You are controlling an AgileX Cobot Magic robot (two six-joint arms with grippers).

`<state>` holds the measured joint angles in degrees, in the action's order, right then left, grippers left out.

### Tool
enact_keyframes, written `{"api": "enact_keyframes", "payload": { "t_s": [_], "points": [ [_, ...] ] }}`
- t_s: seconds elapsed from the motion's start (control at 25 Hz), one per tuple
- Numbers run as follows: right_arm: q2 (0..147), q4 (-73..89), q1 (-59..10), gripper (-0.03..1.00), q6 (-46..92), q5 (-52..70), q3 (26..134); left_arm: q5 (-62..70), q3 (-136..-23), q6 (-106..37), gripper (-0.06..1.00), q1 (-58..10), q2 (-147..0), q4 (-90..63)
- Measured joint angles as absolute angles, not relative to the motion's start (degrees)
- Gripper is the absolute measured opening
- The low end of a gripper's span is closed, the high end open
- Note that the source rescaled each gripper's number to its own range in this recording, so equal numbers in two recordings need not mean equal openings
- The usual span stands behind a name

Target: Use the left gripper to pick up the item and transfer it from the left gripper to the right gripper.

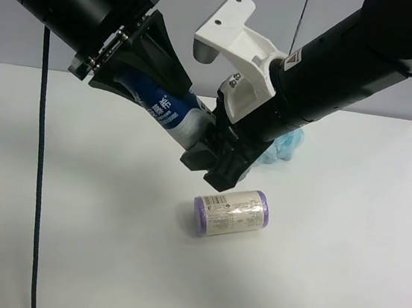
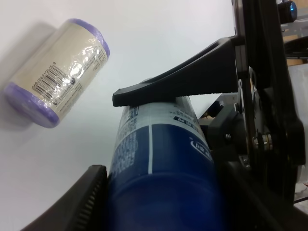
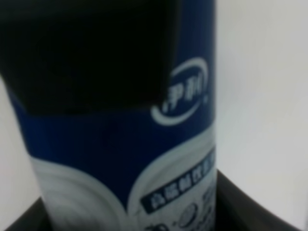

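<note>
Slim glossy cyl. bottle [image 1: 159,105], blue/white-labelled, pinched by left hand [image 2: 115,139] + right hand [image 1: 202,140].

White tabletop, two loose things resting on it.
The flat matte white table [image 1: 66,249] carried a short film-wrapped cylindrical roll [image 1: 231,213], purple at both ends with a cream barcoded label, lying on its side just under the right gripper [image 1: 212,164] and clear of it; a light blue mesh pouf [image 1: 288,144] sat behind that gripper's wrist, partly hidden.
</note>
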<state>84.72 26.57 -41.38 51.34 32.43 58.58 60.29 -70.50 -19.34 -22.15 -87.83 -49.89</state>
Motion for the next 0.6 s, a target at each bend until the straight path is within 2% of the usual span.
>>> {"api": "enact_keyframes", "payload": {
  "t_s": [0.52, 0.56, 0.6],
  "points": [
    [84.7, 26.2, -41.4, 0.01, 51.7, 32.3, 58.6, 60.4, -70.5, -20.3, 0.01, -22.2, -87.8, -49.9],
    [84.7, 26.3, -41.4, 0.00, 51.7, 32.5, 58.6, 60.7, -70.5, -20.8, 0.12, -22.2, -87.8, -50.1],
    [84.8, 26.1, -41.4, 0.00, 51.7, 33.0, 58.6, 61.2, -70.6, -21.1, 0.36, -22.2, -87.8, -50.3]
  ]
}}
